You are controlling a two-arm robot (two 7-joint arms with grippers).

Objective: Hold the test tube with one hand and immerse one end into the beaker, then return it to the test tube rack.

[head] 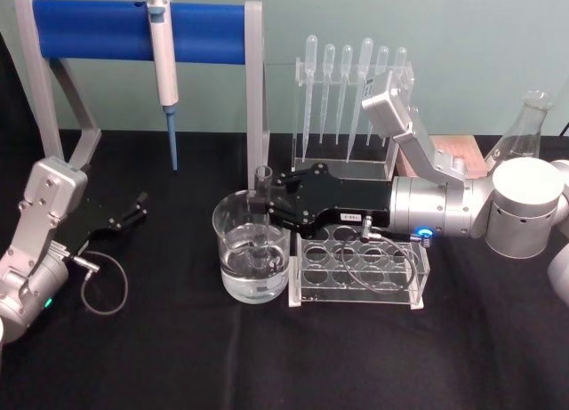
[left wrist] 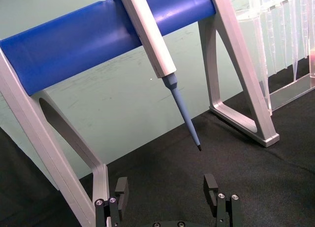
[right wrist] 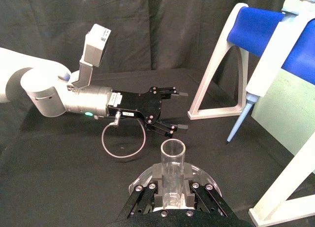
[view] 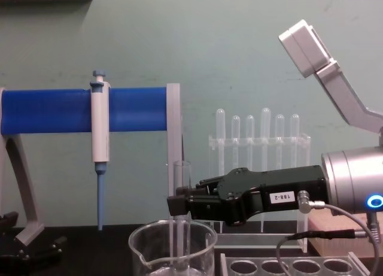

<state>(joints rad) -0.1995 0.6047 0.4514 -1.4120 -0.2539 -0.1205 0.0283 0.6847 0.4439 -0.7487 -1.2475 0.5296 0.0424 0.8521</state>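
Right gripper (head: 267, 205), black and two-fingered, is pinching the long clear glass test tube (head: 263, 180) a little below its open rim. It is holding the tube upright inside the wide clear glass beaker (head: 233, 268), which is standing nearest the robot. As far as the head view shows, the tube's round lower end is dipping into the water. The clear plastic test tube rack (head: 356, 294) with round holes is sitting just beside the beaker, possibly touching it.

The main risk, I judge, is moving sideways toward the rack before the tube is lifting clear of the rim. That would knock glass against glass and could tip the beaker or spill its water. A wet, smooth tube could also be sliding through the fingers and striking the bottom.

From the right, the silver wrist is reaching level over the rack, fingers pointing toward the robot's left. The left gripper (head: 140, 207) is lying parked low at the left, well apart from the beaker, its fingers spread and holding nothing. Farther back, a white and blue pipettor (head: 164, 63) is hanging on a blue-barred grey stand (head: 98, 29), and frosted plastic pipettes (head: 347, 72) are standing by the wall.
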